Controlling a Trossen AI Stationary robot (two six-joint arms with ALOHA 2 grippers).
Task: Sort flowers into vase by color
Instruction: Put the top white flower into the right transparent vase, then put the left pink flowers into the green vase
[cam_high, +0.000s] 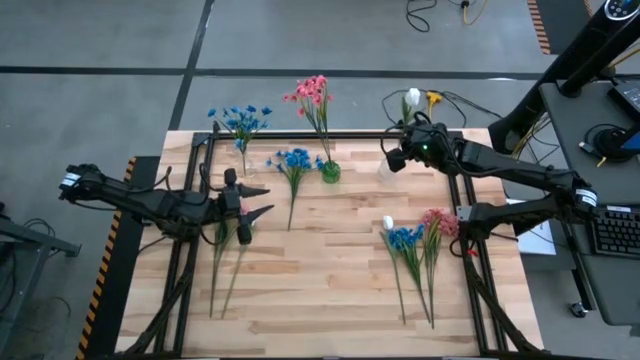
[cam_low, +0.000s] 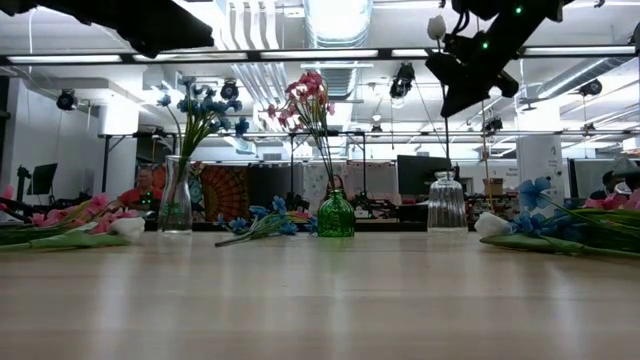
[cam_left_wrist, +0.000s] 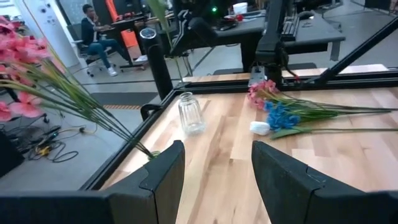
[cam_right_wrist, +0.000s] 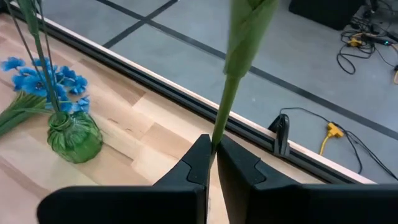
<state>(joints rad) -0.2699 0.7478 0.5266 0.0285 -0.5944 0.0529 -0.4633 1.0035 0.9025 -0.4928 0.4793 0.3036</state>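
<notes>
My right gripper (cam_high: 398, 157) is raised over the table's far right part, shut on a white flower whose bud (cam_low: 436, 27) stands above it. An empty clear ribbed vase (cam_low: 446, 203) stands below it. The green vase (cam_low: 335, 213) holds pink flowers (cam_high: 312, 93). A clear vase (cam_low: 175, 200) at the far left holds blue flowers (cam_high: 243, 120). A blue bunch (cam_high: 294, 160) lies on the table between those two vases. My left gripper (cam_left_wrist: 214, 168) hovers open, with nothing between its fingers, over stems (cam_high: 224, 268) lying at the left. My right gripper pinches the white flower's thin green stem (cam_right_wrist: 216, 142) between its two fingers. The fingers lie across the stem, slanting down toward the table's far edge. The flower is lifted clear of the table and roughly upright, with a leaf (cam_right_wrist: 245, 31) and the bud above the fingers.
A pile of blue, pink and white flowers (cam_high: 415, 240) lies on the right part of the table. A black frame (cam_high: 455, 185) runs around the wooden top. Beyond the far edge, cables lie on the floor (cam_right_wrist: 348, 134).
</notes>
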